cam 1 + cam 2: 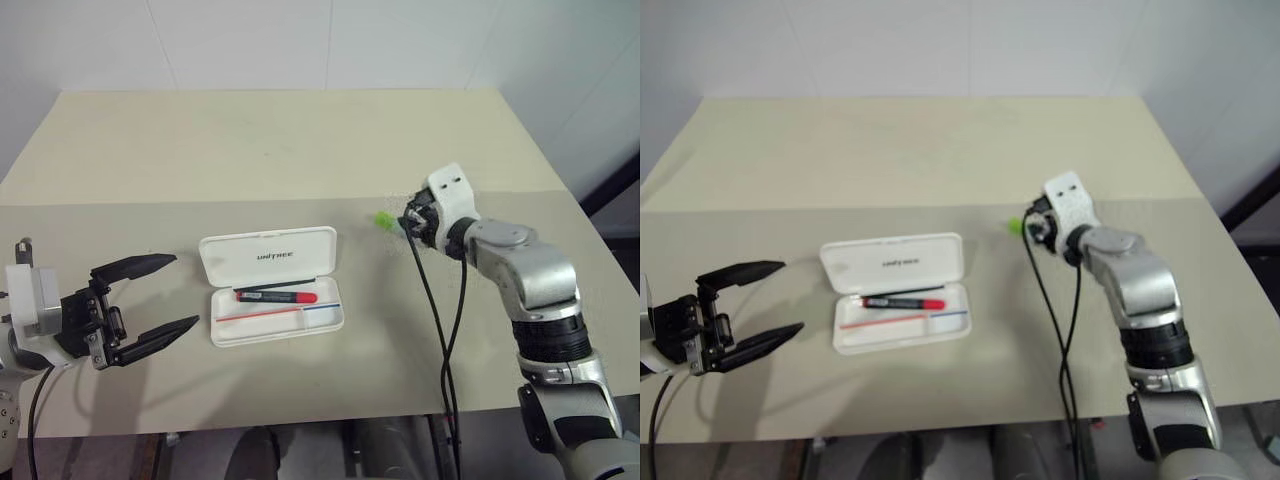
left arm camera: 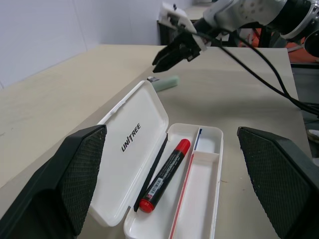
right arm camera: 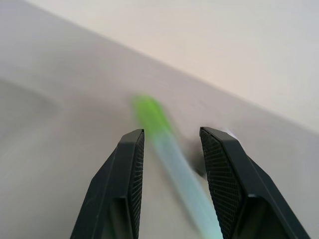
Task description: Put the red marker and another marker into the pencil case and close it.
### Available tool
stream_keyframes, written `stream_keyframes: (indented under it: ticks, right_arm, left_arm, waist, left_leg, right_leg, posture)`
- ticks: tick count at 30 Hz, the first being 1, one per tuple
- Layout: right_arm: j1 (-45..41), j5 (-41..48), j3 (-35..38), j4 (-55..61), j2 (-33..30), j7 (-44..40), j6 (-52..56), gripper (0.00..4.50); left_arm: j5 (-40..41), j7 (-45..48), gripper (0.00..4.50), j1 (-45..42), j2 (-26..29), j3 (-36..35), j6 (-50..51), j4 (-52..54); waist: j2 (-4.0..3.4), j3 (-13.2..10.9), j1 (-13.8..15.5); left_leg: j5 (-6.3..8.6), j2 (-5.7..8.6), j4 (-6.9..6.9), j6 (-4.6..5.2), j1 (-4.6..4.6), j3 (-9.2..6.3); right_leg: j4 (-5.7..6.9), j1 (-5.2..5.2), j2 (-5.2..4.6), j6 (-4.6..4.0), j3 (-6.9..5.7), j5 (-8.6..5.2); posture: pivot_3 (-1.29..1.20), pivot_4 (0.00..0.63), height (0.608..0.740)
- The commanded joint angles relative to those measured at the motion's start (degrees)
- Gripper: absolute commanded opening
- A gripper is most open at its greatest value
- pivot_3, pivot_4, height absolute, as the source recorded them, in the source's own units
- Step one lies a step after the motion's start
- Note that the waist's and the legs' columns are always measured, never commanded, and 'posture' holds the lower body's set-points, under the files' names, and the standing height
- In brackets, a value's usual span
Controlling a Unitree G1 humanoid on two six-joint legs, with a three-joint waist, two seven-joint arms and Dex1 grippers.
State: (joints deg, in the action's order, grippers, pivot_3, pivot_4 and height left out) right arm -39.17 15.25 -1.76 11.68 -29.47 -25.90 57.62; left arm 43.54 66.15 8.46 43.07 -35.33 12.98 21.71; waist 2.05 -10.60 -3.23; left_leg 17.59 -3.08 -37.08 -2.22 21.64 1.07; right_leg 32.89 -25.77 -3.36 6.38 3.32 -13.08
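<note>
The white pencil case (image 1: pixel 268 256) lies open on the table, its lid with "UNITREE" folded back. The red marker (image 1: pixel 277 296), black with a red cap, rests in its tray. The green highlighter (image 2: pixel 164 83) lies on the table to the right of the case. My right gripper (image 2: pixel 160 59) hovers just above the highlighter with a narrow gap between its fingers and nothing held. In the right wrist view the highlighter (image 3: pixel 167 142) shows through that gap. My left gripper (image 1: pixel 186 289) stands wide open to the left of the case, pointing at it.
A tiny grey-white block (image 2: pixel 153 78) sits by the highlighter's near end. Black cables (image 1: pixel 440 330) hang from my right wrist down past the table's front edge (image 1: pixel 300 420). A seam crosses the tan table behind the case.
</note>
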Motion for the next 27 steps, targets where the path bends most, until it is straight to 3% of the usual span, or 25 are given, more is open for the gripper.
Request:
stream_keyframes:
  ticks: [1, 4, 17, 27]
  right_arm:
    - [0.86, 2.03, 1.67, 3.68, -2.47, -2.67, 1.24, 1.83]
    - [1.54, -1.52, -1.17, 0.01, -4.19, -1.65, -2.03, 1.83]
    - [-8.27, -11.18, -6.8, -29.23, -0.13, -3.5, -23.91, 1.83]
    - [-13.11, -14.5, -11.53, -37.45, 0.0, -12.69, -23.48, 1.83]
  left_arm:
    - [1.26, 0.11, 4.5, 0.29, 0.18, -0.78, -0.53, 0.84]
    - [1.22, -0.25, 4.5, 0.06, 0.02, -0.4, -0.46, 0.98]
    - [1.09, -1.33, 4.5, -0.25, 0.29, 0.13, -0.19, 1.52]
    - [1.41, -2.26, 4.5, 1.22, 0.23, -1.27, -0.23, 2.15]
  waist:
    - [0.0, 0.0, -0.01]
    - [0.02, 0.01, 0.05]
    - [-0.01, -0.02, -1.1]
    - [-0.01, -0.01, -1.54]
  left_leg:
    - [0.01, 0.01, -0.03, -0.01, -0.03, 0.02]
    - [0.01, 0.04, -0.07, -0.02, -0.16, 0.05]
    - [0.0, 0.04, -0.07, -0.02, -0.41, 0.2]
    - [0.01, 0.04, -0.07, -0.02, -0.43, 0.2]
  right_leg:
    - [-0.04, 0.02, -0.02, -0.13, 0.01, -0.07]
    - [-0.02, 0.13, -0.05, -0.74, 0.04, -0.41]
    - [0.23, 0.18, 0.01, -0.51, 0.2, -0.28]
    - [0.53, 0.17, -0.01, -0.38, 0.18, -0.21]
  posture:
    - [0.0, 0.15, 0.74]
    - [0.0, 0.15, 0.74]
    - [0.0, 0.15, 0.74]
    - [0.0, 0.15, 0.74]
